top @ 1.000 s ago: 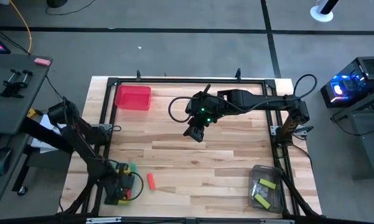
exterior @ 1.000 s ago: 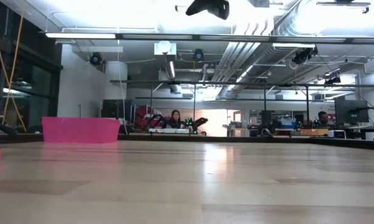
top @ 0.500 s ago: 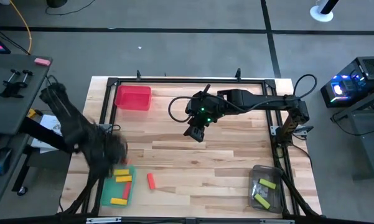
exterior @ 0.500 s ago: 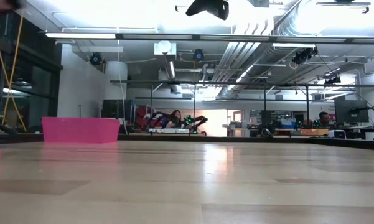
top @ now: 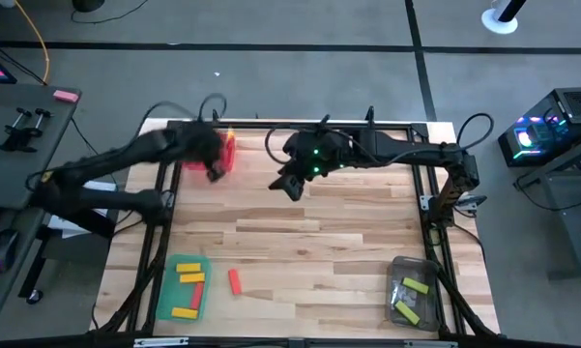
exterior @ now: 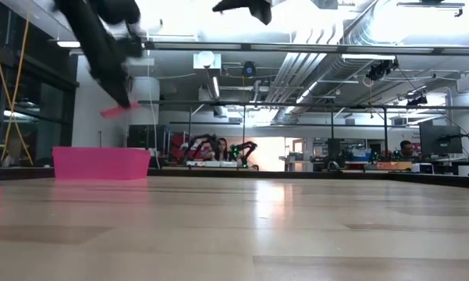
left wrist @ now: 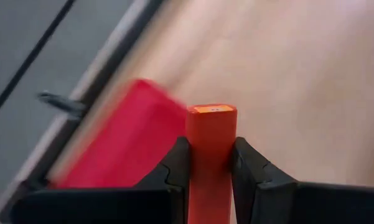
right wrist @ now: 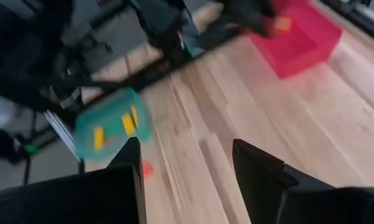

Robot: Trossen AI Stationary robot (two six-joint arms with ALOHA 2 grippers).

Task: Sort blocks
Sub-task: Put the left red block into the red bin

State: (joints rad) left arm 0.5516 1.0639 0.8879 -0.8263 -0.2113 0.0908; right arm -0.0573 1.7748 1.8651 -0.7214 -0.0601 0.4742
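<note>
From above, I have the left gripper (top: 216, 166) out over the near edge of the red tray (top: 226, 153), with most of the tray hidden under it; the right gripper (top: 288, 184) hangs over bare wood well off to its side. A second red block (top: 235, 280) lies on the table far from the left gripper, just beside the green tray (top: 164, 295) that holds three yellow blocks and a red one, and the clear tray (top: 399, 266) with green blocks sits far off at the opposite corner. From table height, I see the left arm high above the red tray (exterior: 101, 163) with a red bar (exterior: 119, 110) sticking out below it, tilted. Through the left wrist, the fingers (left wrist: 177, 163) are clamped on both long faces of that red block (left wrist: 211, 134), a plain square-ended bar with a small sticker on its end, with the red tray (left wrist: 121, 146) just ahead. I judge it light, rigid and smooth, so a mid-length pinch across the flat sides suits it. Through the right wrist, the fingers (right wrist: 256, 167) stand spread with nothing between them, and the green tray (right wrist: 109, 127) and red tray (right wrist: 299, 37) lie ahead.
</note>
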